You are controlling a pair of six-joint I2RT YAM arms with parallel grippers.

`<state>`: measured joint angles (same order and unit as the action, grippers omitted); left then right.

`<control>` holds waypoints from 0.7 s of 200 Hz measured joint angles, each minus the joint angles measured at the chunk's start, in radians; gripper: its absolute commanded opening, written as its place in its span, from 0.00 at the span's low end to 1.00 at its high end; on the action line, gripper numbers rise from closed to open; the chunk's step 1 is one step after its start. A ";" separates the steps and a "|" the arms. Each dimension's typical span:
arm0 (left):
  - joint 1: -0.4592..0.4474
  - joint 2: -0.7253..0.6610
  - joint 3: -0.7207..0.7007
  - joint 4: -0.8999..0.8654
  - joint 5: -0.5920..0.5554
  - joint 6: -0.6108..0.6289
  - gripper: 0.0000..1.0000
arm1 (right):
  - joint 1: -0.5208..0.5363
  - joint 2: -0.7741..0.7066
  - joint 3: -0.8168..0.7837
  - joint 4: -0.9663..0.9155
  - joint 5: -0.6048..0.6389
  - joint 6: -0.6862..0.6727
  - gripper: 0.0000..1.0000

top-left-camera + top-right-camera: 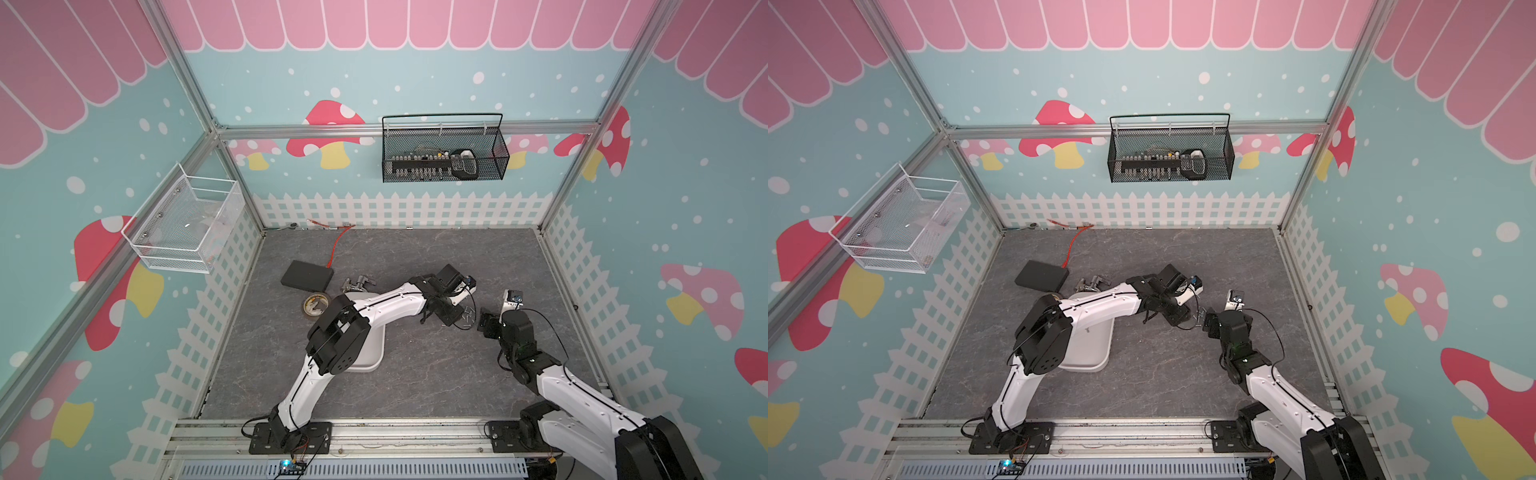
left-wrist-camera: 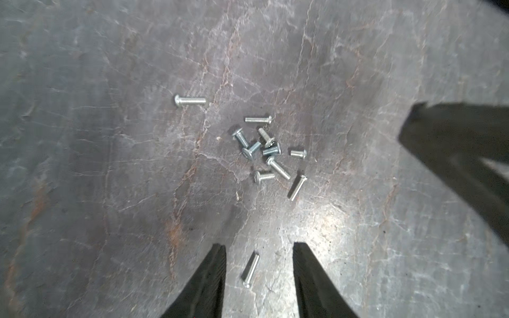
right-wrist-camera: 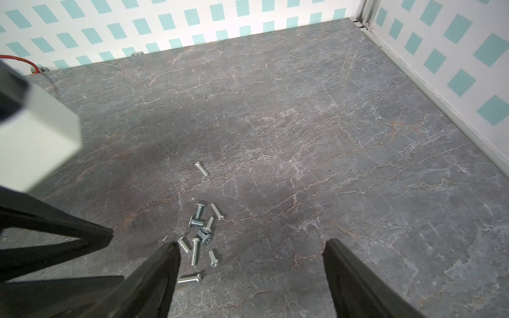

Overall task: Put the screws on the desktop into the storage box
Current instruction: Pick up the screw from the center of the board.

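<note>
**One lone screw between my left jaws, the rest just ahead, at least one in the white box already.**

The white box sits well behind my left jaws, partly under my left arm, so anything I pick up has a long way to travel and a weak pinch could drop it on the way. My left jaws stand apart, holding nothing. The lone screw lies loose between the tips on the tabletop, touching neither tip, and its thin round shaft could roll or squirt out if only one tip reaches it. Tips set too low would scrape the tabletop. The pile of screws lies just ahead of the tips, between both sets of jaws. My right jaws gape wide and empty, with one tip just beside the pile, where a nudge would scatter it. The two sets are near enough to knock together.
</note>
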<state>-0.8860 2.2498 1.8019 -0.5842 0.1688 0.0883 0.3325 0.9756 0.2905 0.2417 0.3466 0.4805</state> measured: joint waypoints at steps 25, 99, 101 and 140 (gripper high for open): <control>-0.008 0.046 0.005 -0.045 0.000 0.040 0.43 | 0.000 -0.003 0.000 0.003 0.000 0.000 0.87; -0.010 0.039 -0.034 -0.031 -0.024 0.084 0.30 | 0.000 -0.005 -0.001 0.013 -0.001 0.000 0.87; -0.010 0.037 -0.038 -0.028 -0.026 0.084 0.30 | 0.000 -0.005 -0.001 0.013 -0.001 0.000 0.87; -0.010 -0.011 -0.121 0.001 -0.047 0.084 0.25 | 0.000 -0.005 -0.001 0.014 -0.004 0.000 0.87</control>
<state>-0.8963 2.2391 1.6814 -0.5835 0.1215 0.1722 0.3325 0.9710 0.2897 0.2554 0.3424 0.4801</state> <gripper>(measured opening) 0.255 0.871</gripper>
